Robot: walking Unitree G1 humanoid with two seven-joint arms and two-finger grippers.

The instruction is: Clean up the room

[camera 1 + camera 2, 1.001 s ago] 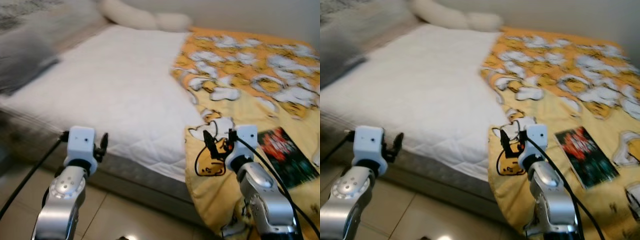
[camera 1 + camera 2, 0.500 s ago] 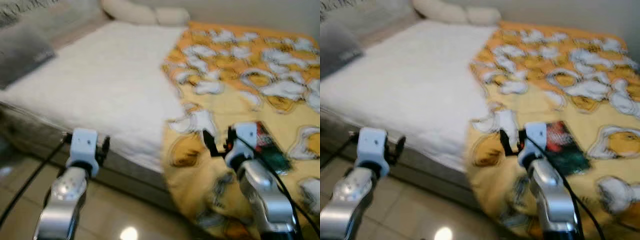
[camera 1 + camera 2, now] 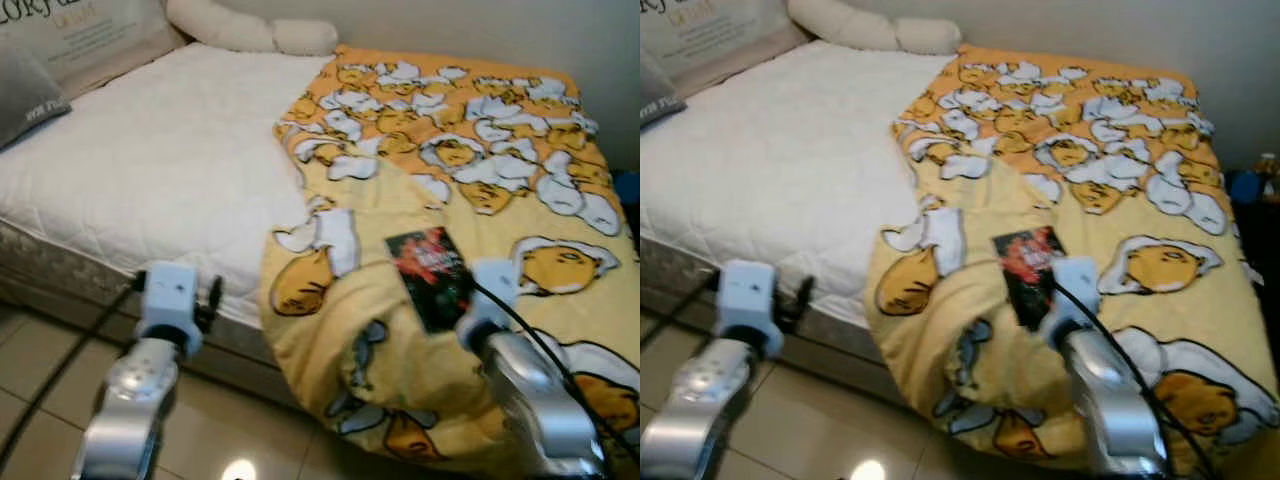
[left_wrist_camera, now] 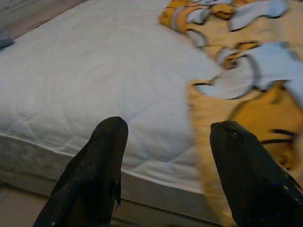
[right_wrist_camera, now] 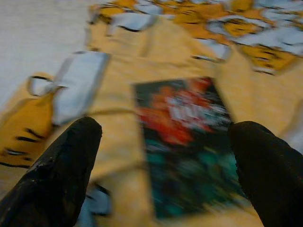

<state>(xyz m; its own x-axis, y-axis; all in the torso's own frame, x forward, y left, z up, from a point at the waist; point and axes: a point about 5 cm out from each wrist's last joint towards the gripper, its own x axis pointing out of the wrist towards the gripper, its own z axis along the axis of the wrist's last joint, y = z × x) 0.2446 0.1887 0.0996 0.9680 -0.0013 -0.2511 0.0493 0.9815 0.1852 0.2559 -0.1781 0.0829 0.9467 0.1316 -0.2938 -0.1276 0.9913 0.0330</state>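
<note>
Right arm [image 3: 525, 400] hides the book's [image 3: 430, 275] near corner.

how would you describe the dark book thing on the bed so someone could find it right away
Start at the bed and go to the yellow cartoon-print blanket covering its right side. Near the blanket's front edge, just ahead of the right end effector, lies a flat rectangular book. Its dark cover with red and green artwork stands out against the yellow and white print.

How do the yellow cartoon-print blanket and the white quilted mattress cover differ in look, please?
The yellow cartoon-print blanket is patterned and rumpled; the white quilted mattress cover is plain and smooth. The blanket hangs over the bed's edge and carries a dark book; the cover lies bare. Both lie on the same bed.
</note>
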